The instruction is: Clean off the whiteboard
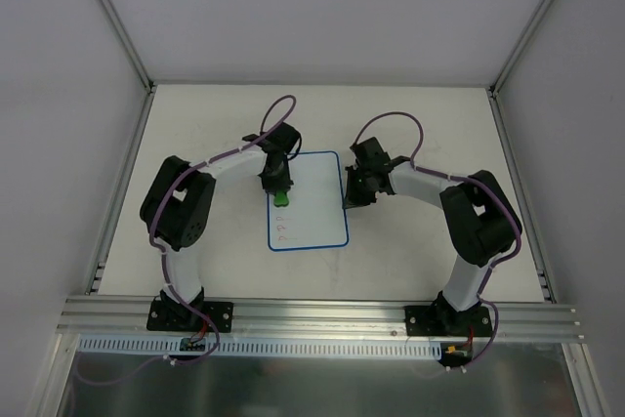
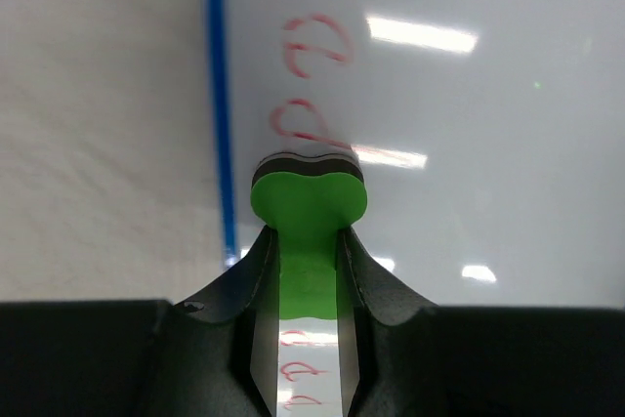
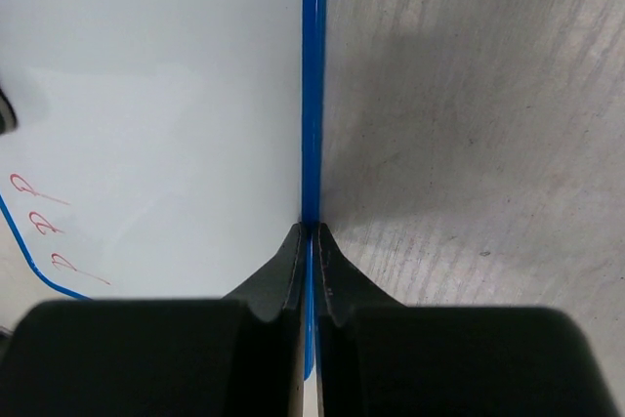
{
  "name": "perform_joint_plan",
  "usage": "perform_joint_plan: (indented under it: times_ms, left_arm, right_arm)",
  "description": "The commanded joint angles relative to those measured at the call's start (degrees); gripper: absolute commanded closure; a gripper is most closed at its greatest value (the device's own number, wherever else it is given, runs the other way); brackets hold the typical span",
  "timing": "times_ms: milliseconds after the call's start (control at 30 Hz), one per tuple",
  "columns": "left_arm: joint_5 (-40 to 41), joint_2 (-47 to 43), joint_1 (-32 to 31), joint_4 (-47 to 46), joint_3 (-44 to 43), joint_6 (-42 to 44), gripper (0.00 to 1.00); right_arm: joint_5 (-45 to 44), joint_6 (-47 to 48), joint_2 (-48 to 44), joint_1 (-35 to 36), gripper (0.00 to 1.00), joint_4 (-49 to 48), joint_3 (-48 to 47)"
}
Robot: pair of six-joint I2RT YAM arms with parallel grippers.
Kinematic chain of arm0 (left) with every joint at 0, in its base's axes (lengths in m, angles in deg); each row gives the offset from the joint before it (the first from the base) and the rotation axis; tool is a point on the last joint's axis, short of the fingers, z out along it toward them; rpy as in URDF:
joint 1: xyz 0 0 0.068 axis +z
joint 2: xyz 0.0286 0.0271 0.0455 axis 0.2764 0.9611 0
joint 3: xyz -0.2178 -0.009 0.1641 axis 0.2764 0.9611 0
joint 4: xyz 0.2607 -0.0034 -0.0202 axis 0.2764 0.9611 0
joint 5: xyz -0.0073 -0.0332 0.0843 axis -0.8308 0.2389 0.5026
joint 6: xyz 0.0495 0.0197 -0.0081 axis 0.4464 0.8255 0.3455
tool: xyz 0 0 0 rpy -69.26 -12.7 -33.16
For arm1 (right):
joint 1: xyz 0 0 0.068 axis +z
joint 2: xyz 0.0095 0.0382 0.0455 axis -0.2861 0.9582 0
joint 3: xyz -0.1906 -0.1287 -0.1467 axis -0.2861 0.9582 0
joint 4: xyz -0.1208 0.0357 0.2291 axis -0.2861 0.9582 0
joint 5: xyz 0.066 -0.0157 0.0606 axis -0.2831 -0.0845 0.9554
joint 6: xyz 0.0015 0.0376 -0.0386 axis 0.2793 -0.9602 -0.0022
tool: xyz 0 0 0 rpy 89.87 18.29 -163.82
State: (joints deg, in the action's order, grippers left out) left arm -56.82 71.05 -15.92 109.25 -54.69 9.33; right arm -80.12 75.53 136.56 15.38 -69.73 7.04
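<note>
The whiteboard (image 1: pixel 317 212) lies flat on the table between the arms, white with a thin blue border. Red marks (image 1: pixel 283 229) run down its left side, and the rest of its face is blank. My left gripper (image 1: pixel 278 187) is shut on a green bone-shaped eraser (image 2: pixel 309 204). The eraser's dark underside rests on the board just below two red marks (image 2: pixel 314 46), near the left blue border (image 2: pixel 217 95). My right gripper (image 3: pixel 312 231) is shut, its tips on the board's right blue border (image 3: pixel 312 65). In the right wrist view the whiteboard (image 3: pixel 166 85) fills the left half.
The off-white scuffed tabletop (image 1: pixel 430 124) surrounds the board. An aluminium rail (image 1: pixel 322 314) holding both arm bases runs along the near edge. Grey walls and slanted frame posts (image 1: pixel 117 26) enclose the table at the back and sides.
</note>
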Motion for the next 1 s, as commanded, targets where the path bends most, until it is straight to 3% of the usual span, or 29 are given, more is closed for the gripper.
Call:
perform_joint_plan:
  times_ms: [0, 200, 433, 667, 967]
  left_arm:
    - [4.87, -0.04, 5.33, 4.96, 6.64, 0.12, 1.00]
    - [4.70, -1.80, 9.47, 5.14, 7.44, 1.44, 1.00]
    - [2.24, -2.42, 4.47, 5.05, -2.65, 3.29, 1.00]
    - [-1.98, 6.44, 0.33, 5.14, -17.15, 5.22, 1.00]
    - [-2.16, 14.71, 0.24, 5.23, -22.62, 6.28, 1.00]
  right_arm:
    - [-2.86, 0.89, 3.45, -1.16, 1.00, 6.06, 2.35]
    - [-2.25, 0.97, 3.72, -1.60, 1.00, 5.89, 2.35]
    - [-1.89, 1.32, 3.81, -1.51, 1.00, 5.89, 2.18]
    - [-1.72, 1.50, 3.72, -1.51, 1.00, 5.71, 2.00]
    - [-1.72, 1.59, 3.81, -1.51, 1.00, 5.71, 1.65]
